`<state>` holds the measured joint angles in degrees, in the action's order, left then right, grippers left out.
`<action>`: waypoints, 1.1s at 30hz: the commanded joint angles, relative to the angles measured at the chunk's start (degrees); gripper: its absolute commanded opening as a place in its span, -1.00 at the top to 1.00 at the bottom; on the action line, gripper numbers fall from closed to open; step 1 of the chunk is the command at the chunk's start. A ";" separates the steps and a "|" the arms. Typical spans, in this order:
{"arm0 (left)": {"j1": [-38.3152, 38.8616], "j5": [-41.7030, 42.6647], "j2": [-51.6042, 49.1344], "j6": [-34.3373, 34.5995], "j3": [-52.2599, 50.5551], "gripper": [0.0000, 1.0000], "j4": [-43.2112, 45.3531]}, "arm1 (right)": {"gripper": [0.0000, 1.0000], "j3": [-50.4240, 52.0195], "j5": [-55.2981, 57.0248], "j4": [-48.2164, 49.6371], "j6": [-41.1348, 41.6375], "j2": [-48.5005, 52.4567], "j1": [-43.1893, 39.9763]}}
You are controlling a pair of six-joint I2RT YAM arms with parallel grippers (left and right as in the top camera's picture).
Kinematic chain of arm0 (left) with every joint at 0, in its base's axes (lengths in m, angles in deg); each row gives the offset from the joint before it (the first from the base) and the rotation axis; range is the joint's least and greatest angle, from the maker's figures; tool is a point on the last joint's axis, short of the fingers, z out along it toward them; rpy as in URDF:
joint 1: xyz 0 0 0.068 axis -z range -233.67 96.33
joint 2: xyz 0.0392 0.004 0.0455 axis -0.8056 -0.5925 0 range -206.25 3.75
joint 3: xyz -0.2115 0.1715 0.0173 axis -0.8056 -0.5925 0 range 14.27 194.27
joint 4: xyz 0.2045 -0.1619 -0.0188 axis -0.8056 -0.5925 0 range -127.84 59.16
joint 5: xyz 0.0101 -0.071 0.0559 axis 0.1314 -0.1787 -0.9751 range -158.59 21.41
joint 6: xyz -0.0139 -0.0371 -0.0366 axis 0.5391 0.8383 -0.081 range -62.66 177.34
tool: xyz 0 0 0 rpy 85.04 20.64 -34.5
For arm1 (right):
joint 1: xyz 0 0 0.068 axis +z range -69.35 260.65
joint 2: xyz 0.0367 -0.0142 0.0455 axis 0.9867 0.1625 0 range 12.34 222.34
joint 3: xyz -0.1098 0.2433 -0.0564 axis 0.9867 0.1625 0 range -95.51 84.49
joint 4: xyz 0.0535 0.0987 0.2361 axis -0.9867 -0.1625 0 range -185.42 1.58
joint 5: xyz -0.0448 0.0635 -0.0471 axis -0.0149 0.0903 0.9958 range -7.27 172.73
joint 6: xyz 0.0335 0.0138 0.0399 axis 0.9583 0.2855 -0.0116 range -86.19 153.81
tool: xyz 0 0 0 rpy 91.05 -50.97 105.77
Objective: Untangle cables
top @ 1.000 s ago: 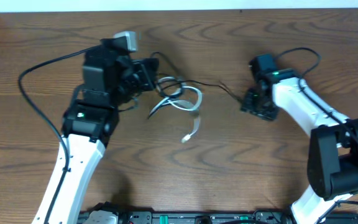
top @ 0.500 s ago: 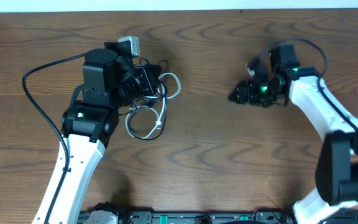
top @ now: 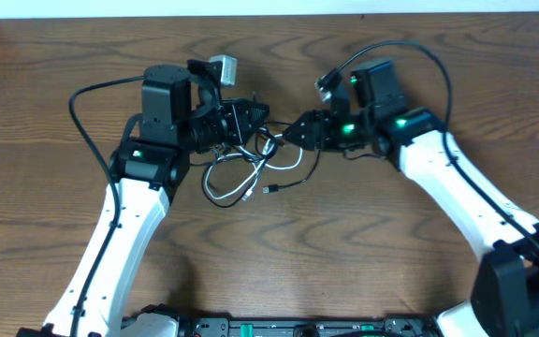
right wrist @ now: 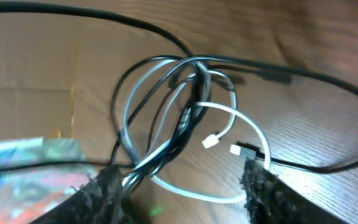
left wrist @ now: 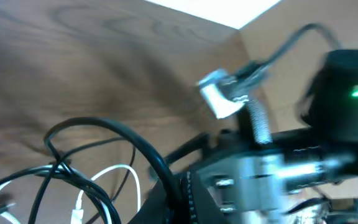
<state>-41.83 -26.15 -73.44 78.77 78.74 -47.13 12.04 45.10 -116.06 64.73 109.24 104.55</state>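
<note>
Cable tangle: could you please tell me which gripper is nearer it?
Left. The left gripper grips the cable tangle at top; the right gripper is open just off its right edge.

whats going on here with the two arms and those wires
Two robot arms are working on a tangle of thin cables, one black and one white, over a wooden table. The left claw is shut and appears to pinch the tangle, with loops trailing from it. The right claw is open, close to the knot, gripping nothing. The cables are not yet separated.
</note>
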 commanded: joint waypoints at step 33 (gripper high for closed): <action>-7.80 6.43 0.35 -1.49 0.37 0.85 3.26 | 0.46 -0.20 33.16 -27.50 -11.34 13.33 -17.97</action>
<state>-49.55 -20.49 -73.50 78.27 78.70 -42.74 12.02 81.82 -143.99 58.70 123.39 87.33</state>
